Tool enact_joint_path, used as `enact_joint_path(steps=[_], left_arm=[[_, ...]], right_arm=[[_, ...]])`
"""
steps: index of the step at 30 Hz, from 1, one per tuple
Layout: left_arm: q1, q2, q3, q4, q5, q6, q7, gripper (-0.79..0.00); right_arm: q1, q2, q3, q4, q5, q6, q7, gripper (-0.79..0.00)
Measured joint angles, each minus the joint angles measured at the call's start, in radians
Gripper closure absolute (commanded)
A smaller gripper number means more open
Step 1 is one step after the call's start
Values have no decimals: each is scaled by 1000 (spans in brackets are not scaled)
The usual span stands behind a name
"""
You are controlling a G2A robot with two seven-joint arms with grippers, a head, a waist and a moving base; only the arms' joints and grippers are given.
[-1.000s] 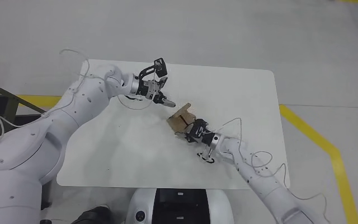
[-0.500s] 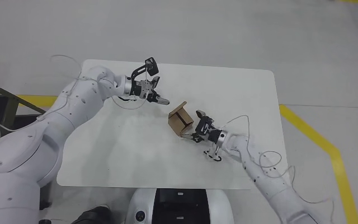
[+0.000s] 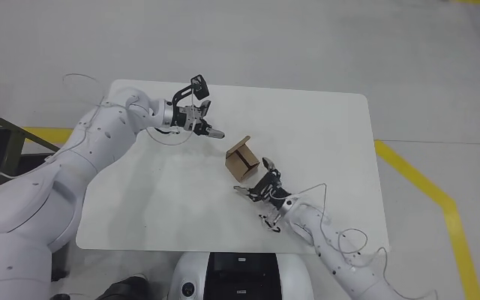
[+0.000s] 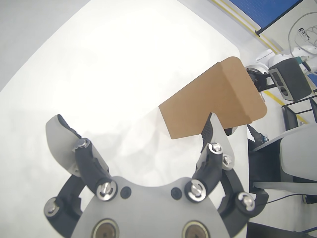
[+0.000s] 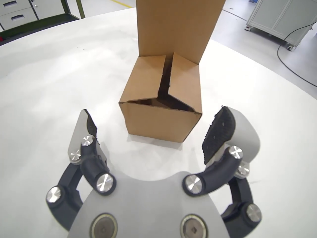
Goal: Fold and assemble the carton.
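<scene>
Judging from the left side of the table (image 3: 322, 120), the left gripper (image 3: 210, 131) hangs over the surface towards the far left corner. Its fingers (image 4: 59, 125) are spread wide and hold nothing. In its own wrist view one finger overlaps the cardboard, but the top view shows it apart from the carton.

The carton (image 3: 243, 159) stands about the middle of the table. In the right wrist view its body is squared up and two short flaps are folded in over the opening, with a dark gap left between them. The long lid flap (image 5: 178, 13) stands upright at the side away from the right gripper and has a crease near its free edge.

It looks like thin brown cardboard, so probably very light. The panels should be stiff and bend readily along the creases. On this smooth top it would likely slide or tip under a one-sided push, and a hard pinch could dent it. The best holds seem to be two opposite walls low on the body to steady it, and the lid flap near its creased edge to bring it over.

To the right and nearer the front edge, the right gripper (image 3: 253, 182) faces the carton from just beside it. Its pads (image 5: 218, 130) are set wider than the box and it is empty, apparently touching nothing.
</scene>
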Motion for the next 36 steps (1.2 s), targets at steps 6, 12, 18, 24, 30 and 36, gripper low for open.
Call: enact_joint_path(steps=[6, 12, 18, 24, 30, 36], left_arm=[[7, 4, -15, 5, 3, 0, -10, -785], [12, 13, -30, 6, 1, 0, -21, -785], [13, 16, -44, -4, 6, 0, -31, -785], [14, 17, -55, -6, 11, 0, -37, -785], [19, 15, -66, -4, 19, 0, -32, -785], [23, 13, -78, 7, 54, 0, -12, -785]], right_arm=[[45, -29, -36, 78, 69, 36, -10, -785], [65, -48, -53, 145, 124, 35, -45, -785], [87, -64, -64, 209, 164, 24, -82, -677], [105, -75, -72, 245, 165, 16, -109, -286], [121, -76, -71, 251, 132, -7, -127, -215], [117, -58, -44, 182, 59, -27, -93, -222]])
